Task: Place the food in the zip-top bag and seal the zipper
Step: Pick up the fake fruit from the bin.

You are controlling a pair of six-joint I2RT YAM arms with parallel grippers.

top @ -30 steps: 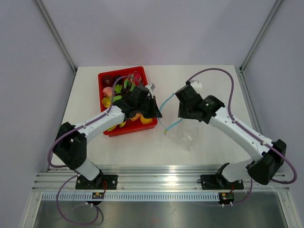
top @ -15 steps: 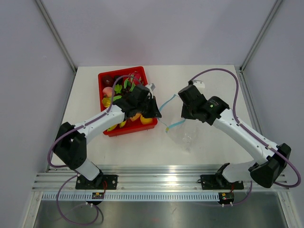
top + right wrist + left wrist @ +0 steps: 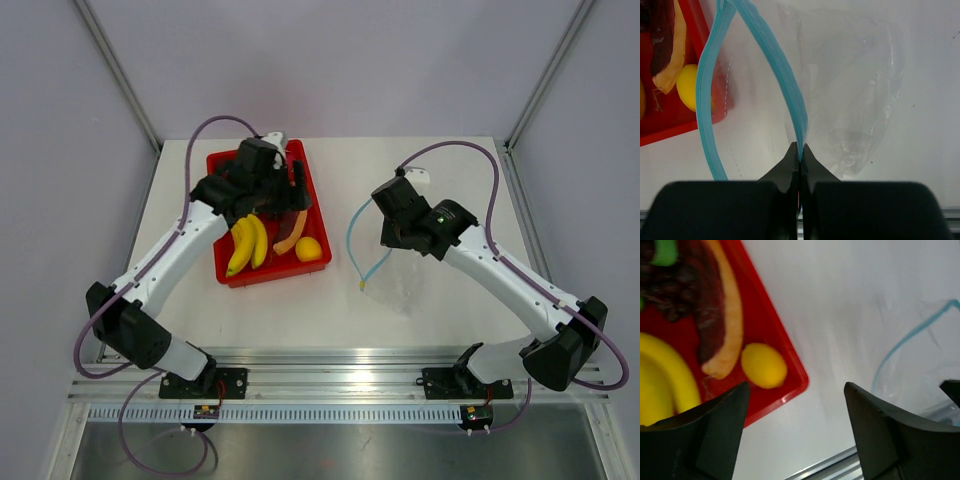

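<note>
- Left claw (image 3: 795, 390) swung away from the bag (image 3: 855, 90) mouth, now over the far end of the tray (image 3: 799, 382); jaws apart, nothing held.
- Right claw (image 3: 800, 147) clamped on the zipper (image 3: 785, 85), its loop a little narrower than a second ago.
- Bag body resting on the bench (image 3: 330, 300) right of the tray, seemingly empty.
- Banana (image 3: 665, 375), citrus (image 3: 764, 365) and papaya slice (image 3: 730, 315) uncovered in the tray.
- Likely a fresh reach for fruit with the mouth held ready; loading not begun, sealing far off.

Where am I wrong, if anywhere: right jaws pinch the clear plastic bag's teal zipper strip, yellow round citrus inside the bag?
The yellow round citrus lies in the red rectangular tray, not the clear plastic bag; the left wrist view shows it.
</note>
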